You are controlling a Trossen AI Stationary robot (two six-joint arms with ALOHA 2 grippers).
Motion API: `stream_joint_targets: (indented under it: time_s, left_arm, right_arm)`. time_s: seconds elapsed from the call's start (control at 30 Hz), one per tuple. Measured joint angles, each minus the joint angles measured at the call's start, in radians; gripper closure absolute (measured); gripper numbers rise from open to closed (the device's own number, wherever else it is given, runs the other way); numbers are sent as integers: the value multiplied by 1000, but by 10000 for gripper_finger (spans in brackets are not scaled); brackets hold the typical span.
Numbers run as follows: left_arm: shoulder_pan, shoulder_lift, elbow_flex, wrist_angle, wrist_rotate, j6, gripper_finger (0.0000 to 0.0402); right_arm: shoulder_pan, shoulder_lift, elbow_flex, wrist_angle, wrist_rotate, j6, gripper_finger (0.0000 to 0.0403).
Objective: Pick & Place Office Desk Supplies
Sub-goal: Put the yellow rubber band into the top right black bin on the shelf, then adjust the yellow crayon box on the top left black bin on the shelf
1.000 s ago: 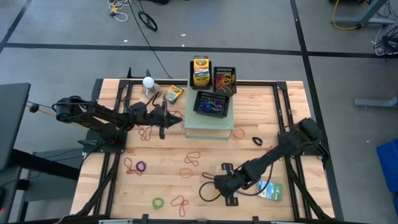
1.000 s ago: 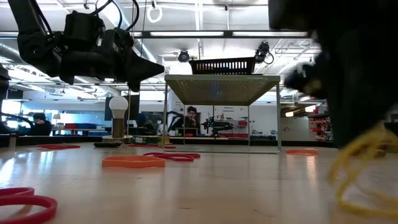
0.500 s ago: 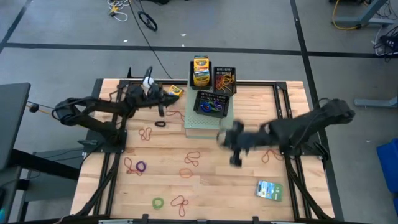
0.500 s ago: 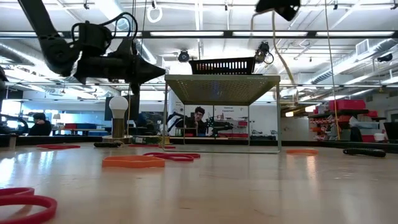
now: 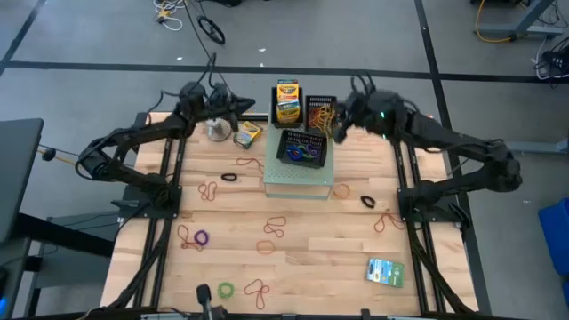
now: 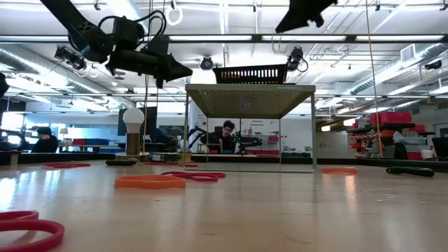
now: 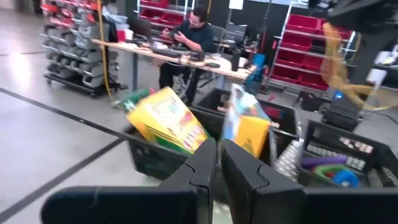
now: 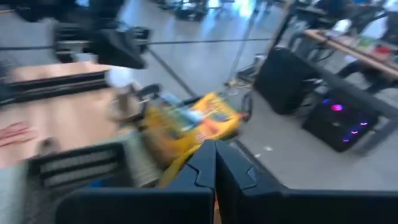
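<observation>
Bench (image 5: 356, 249) scattered with rubber bands (image 5: 271, 228); a green packet (image 5: 386, 270) lies near the front right corner. Right gripper (image 5: 339, 127) hangs over the back basket (image 5: 322, 113), jaws closed on a yellow band (image 7: 339, 59). Left gripper (image 5: 247, 108) hovers near the crayon box (image 5: 247, 134), jaws nearly closed, empty.

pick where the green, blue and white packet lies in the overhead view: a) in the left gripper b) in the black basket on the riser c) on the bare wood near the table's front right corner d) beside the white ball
c: the packet lies flat on the wood of the table near the front right corner, apart from both arms.
</observation>
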Motion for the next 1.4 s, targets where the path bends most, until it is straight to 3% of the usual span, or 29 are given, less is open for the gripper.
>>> stream_joint_targets:
  time_s: [0.17, 0.33, 0.53, 0.7, 1.0, 1.2, 1.4]
  left_arm:
    - [51, 17, 43, -25, 3, 15, 370]
    - [91, 88, 101, -29, 7, 15, 370]
    - [129, 223, 263, -54, 85, -10, 369]
    - [129, 342, 468, -230, 114, 30, 356]
    - [129, 544, 781, -481, 215, 38, 262]
    - [127, 629, 879, -494, 250, 4, 217]
    - [127, 638, 890, -502, 279, 4, 227]
  right_arm:
    - [-172, 80, 0, 113, -90, -84, 402]
    - [-248, 179, 0, 151, -181, -101, 400]
    - [-250, 252, 0, 163, -198, -99, 396]
    - [-243, 264, 0, 163, -199, -70, 393]
    - [-209, 264, 0, 166, -198, -67, 347]
    - [-196, 264, 0, 165, -202, -67, 340]
    - [-192, 263, 0, 167, -213, -68, 341]
